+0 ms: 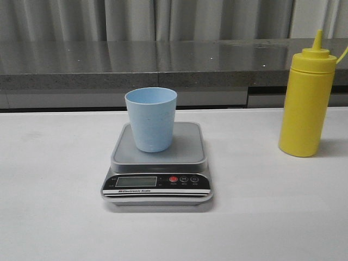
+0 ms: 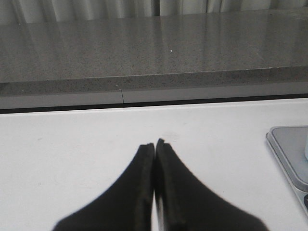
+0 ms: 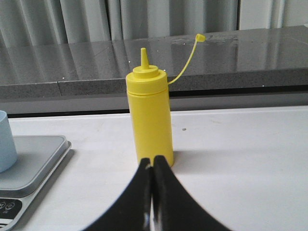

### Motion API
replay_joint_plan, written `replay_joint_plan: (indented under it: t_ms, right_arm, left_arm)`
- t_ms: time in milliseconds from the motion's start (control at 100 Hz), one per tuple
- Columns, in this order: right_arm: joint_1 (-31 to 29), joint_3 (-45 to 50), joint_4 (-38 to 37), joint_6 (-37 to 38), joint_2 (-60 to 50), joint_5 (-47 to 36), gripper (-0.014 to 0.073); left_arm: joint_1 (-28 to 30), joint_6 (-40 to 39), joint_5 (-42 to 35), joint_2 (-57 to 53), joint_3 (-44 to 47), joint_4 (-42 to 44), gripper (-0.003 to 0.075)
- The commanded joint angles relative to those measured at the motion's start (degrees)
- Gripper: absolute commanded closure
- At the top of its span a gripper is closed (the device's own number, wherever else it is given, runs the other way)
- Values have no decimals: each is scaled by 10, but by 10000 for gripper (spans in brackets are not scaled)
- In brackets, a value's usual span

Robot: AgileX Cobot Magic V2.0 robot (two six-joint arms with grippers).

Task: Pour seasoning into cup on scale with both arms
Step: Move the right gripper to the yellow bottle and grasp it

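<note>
The light blue cup (image 1: 151, 119) stands upright on the steel platform of the silver-grey scale (image 1: 185, 155) at the table's middle. The yellow seasoning bottle (image 1: 305, 103) stands upright to the right of the scale, its cap off and dangling on a tether (image 3: 199, 37). Neither gripper shows in the front view. My left gripper (image 2: 155, 143) is shut and empty, over bare table left of the scale (image 2: 286, 149). My right gripper (image 3: 153, 160) is shut and empty, its tips just in front of the bottle (image 3: 149, 118), short of it.
A grey stone ledge (image 1: 163, 62) runs along the back of the white table (image 1: 54, 206), with curtains behind it. The scale's black panel (image 1: 156, 184) with its LCD and red button faces the front edge.
</note>
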Motion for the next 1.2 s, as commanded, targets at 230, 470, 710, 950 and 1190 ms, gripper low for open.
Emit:
replay_joint_plan:
  t_ms: [230, 470, 710, 950, 1190]
  right_arm:
    - [-2, -104, -5, 0, 179, 12, 661]
    - [-2, -122, -5, 0, 342, -103, 652]
    - [-2, -122, -5, 0, 468, -268, 131]
    - [-2, -122, -7, 0, 584, -442, -54]
    - [-2, -122, -8, 0, 720, -564, -54]
  left_arm:
    - [3, -6, -43, 5, -14, -5, 741]
    - [3, -6, -43, 5, -14, -5, 741]
    - [3, -6, -43, 5, -14, -5, 741]
    - [3, -6, -43, 5, -14, -5, 741]
    - [3, -6, -43, 5, -14, -5, 741]
